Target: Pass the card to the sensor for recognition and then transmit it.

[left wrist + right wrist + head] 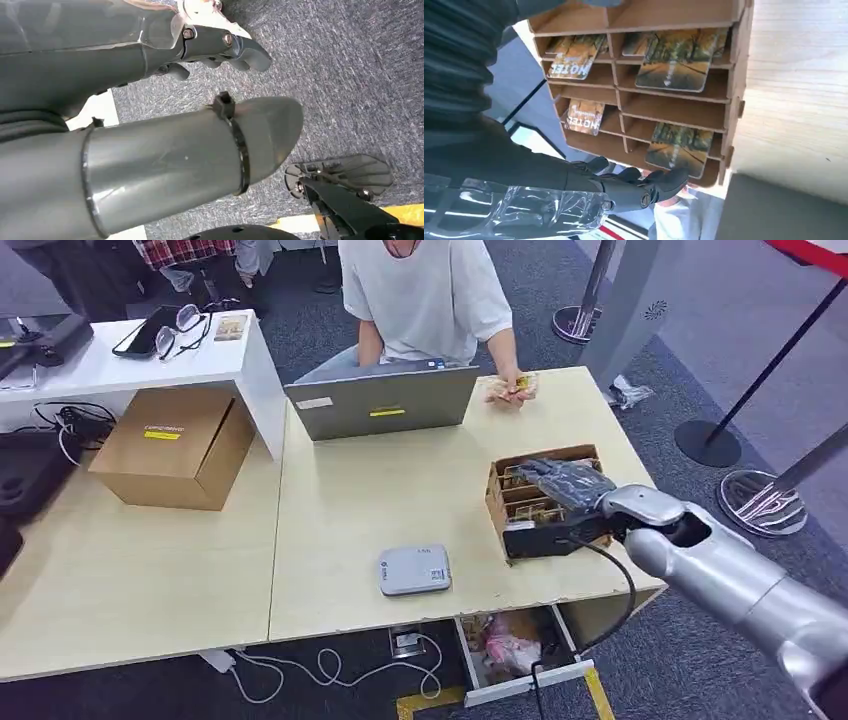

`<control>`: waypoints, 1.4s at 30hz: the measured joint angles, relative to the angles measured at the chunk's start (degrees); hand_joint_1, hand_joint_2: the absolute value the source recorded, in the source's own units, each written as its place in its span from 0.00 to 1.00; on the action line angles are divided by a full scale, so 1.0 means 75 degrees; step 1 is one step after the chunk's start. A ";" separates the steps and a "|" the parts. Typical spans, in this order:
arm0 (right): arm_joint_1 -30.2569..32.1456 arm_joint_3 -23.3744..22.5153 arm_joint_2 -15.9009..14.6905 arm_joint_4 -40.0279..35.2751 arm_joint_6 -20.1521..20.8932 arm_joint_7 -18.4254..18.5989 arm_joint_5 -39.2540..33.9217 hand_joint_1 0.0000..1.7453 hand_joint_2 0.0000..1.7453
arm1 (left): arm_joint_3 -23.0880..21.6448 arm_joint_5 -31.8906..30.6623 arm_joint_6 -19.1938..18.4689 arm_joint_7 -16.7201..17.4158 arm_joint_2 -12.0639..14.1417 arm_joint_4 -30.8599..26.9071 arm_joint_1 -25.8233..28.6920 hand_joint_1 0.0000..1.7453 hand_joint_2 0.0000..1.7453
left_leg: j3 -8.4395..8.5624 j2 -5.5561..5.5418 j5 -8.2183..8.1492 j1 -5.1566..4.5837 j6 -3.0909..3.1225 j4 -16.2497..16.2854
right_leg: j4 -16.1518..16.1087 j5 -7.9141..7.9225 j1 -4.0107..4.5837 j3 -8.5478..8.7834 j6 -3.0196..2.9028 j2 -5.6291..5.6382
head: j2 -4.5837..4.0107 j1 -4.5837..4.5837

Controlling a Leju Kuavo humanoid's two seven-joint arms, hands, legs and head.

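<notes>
Right hand (634, 192) is reaching into the cardboard card rack (545, 502), fingers (669, 179) loosely spread, holding nothing, tips beside a hotel card (676, 147) in its slot. Card is looking thin, stiff, light, slick: best pinched by its protruding edge. Left hand (220, 47) is hanging, fingers curled, empty.

Laptop (385, 403), cardboard box (172, 446), glasses (178, 328)

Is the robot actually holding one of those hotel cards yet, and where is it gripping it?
Not clearly. Its right hand reaches the lowest card in the cardboard rack, fingertips at the card's outer edge, but a grip cannot be told.
</notes>
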 joint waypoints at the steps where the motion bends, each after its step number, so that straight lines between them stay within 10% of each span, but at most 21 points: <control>1: 0.0004 -0.0003 -0.0003 -0.0006 0.0006 -0.0017 0.0000 0.13 1.00 | 0.0003 0.0009 0.0006 0.0000 0.0000 0.0000 0.0000 0.00 0.00 | 0.0001 0.0000 0.0000 0.0000 0.0000 0.0000 | 0.0000 0.0000 0.0000 0.0000 0.0000 0.0000 | 0.0000 0.0000; 18: -0.0012 0.0000 0.0017 -0.0012 0.0017 -0.0082 0.0067 0.18 1.00 | 0.0017 0.0038 0.0017 -0.0003 -0.0009 0.0000 -0.0002 0.00 0.00 | -0.0003 0.0000 0.0000 0.0000 0.0000 0.0000 | 0.0002 0.0000 0.0000 0.0000 0.0000 -0.0003 | 0.0000 0.0000; 28: -0.0007 -0.0003 0.0038 0.0029 -0.0003 -0.0026 0.0134 0.31 1.00 | 0.0017 -0.0087 0.0003 -0.0044 -0.0009 0.0000 -0.0003 0.00 0.00 | -0.0002 0.0000 0.0000 0.0000 0.0000 0.0000 | 0.0001 0.0000 0.0000 -0.0001 0.0000 -0.0003 | 0.0000 0.0000; 32: 0.0050 -0.0032 0.0035 0.0026 -0.0038 0.0087 0.0134 0.52 1.00 | 0.0017 -0.0145 -0.0026 -0.0044 -0.0009 0.0000 -0.0006 0.00 0.00 | -0.0001 0.0000 0.0000 0.0000 0.0000 0.0000 | 0.0001 0.0000 0.0000 -0.0002 0.0000 -0.0002 | 0.0000 0.0000; 42: 0.0218 -0.0064 0.0035 0.0023 -0.0029 0.0187 0.0277 0.39 1.00 | 0.0017 -0.0204 -0.0070 -0.0044 -0.0006 0.0000 -0.0020 0.00 0.00 | -0.0003 0.0001 -0.0001 0.0000 0.0001 0.0000 | 0.0001 -0.0001 0.0000 -0.0003 0.0000 -0.0002 | 0.0000 0.0000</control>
